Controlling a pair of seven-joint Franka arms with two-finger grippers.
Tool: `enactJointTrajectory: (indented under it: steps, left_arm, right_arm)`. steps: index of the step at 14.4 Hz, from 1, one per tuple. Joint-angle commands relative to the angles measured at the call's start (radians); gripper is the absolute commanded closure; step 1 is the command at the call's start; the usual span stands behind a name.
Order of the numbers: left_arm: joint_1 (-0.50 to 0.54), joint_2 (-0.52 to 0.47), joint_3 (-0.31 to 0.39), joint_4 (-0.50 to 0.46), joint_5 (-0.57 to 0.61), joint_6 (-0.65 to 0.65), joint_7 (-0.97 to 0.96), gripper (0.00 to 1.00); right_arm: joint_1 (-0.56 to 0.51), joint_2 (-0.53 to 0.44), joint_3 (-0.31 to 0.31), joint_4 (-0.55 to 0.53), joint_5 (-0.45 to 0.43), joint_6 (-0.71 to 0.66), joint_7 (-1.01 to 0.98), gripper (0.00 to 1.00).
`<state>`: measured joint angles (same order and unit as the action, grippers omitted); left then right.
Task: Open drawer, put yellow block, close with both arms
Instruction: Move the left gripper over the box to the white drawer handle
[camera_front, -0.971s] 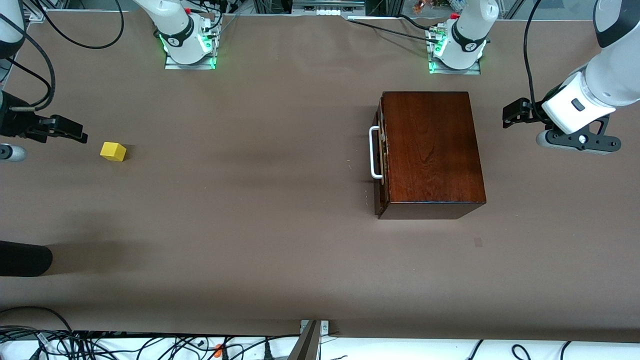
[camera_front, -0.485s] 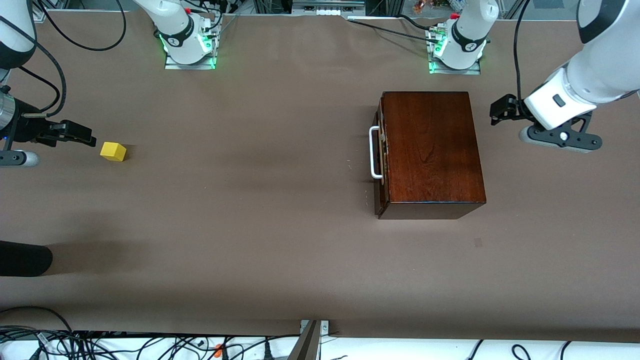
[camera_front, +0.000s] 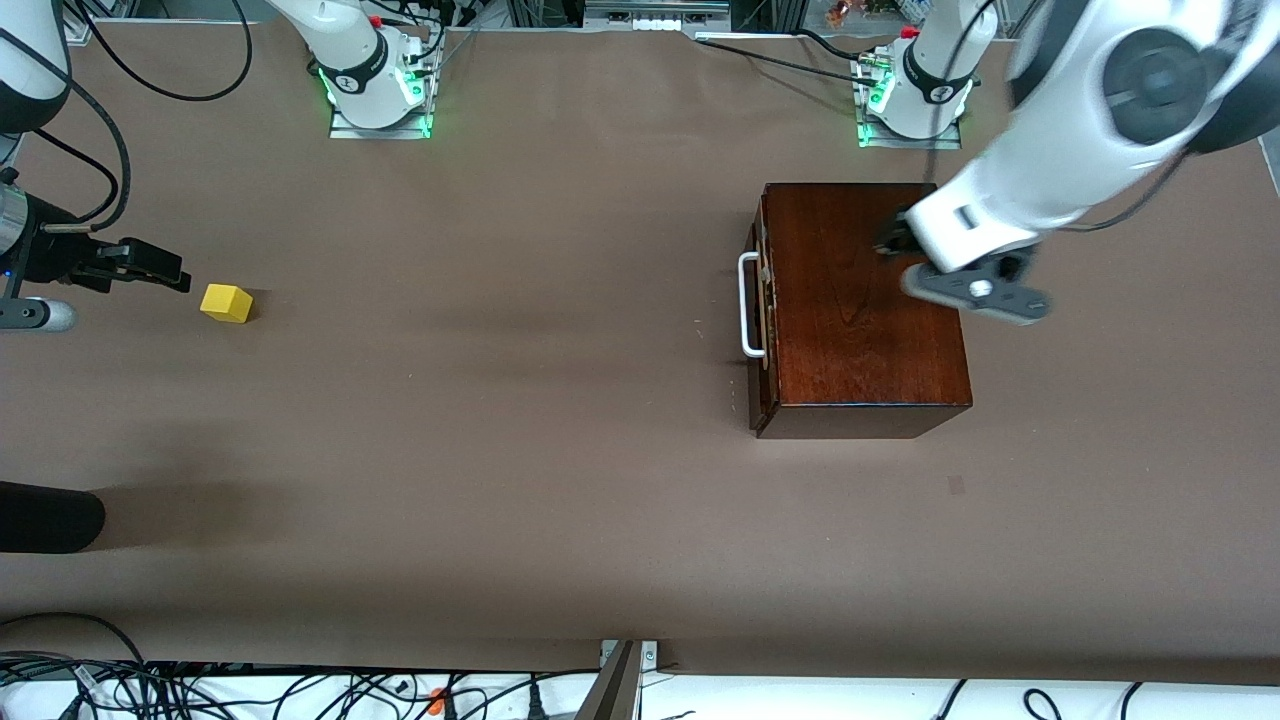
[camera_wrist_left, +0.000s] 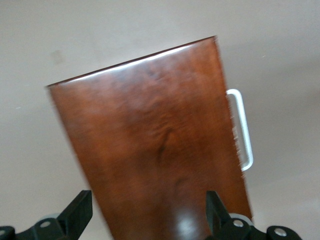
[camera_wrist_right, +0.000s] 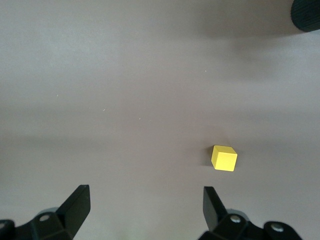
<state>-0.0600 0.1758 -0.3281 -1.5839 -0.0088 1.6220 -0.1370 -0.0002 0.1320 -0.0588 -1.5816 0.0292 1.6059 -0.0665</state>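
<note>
Over box (camera_front: 860, 300): left end effector (camera_wrist_left: 147, 217) spread; drawer (camera_front: 762, 300) shut, handle (camera_front: 745, 305) facing block (camera_front: 226, 302).

Box (camera_front: 865, 300) stands on the tabletop (camera_front: 520, 450) toward the left arm's end, drawer (camera_front: 762, 305) shut in it, handle (camera_front: 747, 305) facing the right arm's end. Yellow block (camera_front: 226, 302) lies on the tabletop toward the right arm's end, well apart from the box. Left gripper (camera_wrist_left: 147, 212) hangs over the box top. Right gripper (camera_front: 150, 265) is over the tabletop just beside the block, toward the table's end.
</note>
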Motion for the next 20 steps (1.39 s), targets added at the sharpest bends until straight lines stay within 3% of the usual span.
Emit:
enactJointTrajectory:
  steps: [1, 7, 11, 20]
  left_arm:
    - [-0.047, 0.072, -0.034, 0.036, 0.018, 0.053, -0.122, 0.0]
    - [-0.13, 0.189, -0.034, 0.035, 0.027, 0.196, -0.19, 0.0]
    - [-0.184, 0.235, -0.032, 0.03, 0.027, 0.223, -0.196, 0.0]
    - [-0.308, 0.303, -0.032, 0.003, 0.213, 0.222, -0.268, 0.0]
  right_arm:
    - [-0.006, -0.015, 0.005, -0.005, 0.006, 0.017, -0.007, 0.0]
    - [0.014, -0.012, 0.008, -0.008, -0.005, 0.017, -0.013, 0.0]
    - [0.013, -0.009, 0.004, -0.005, -0.003, 0.022, -0.016, 0.0]
    - [0.013, -0.005, 0.002, -0.005, -0.008, 0.034, -0.018, 0.0]
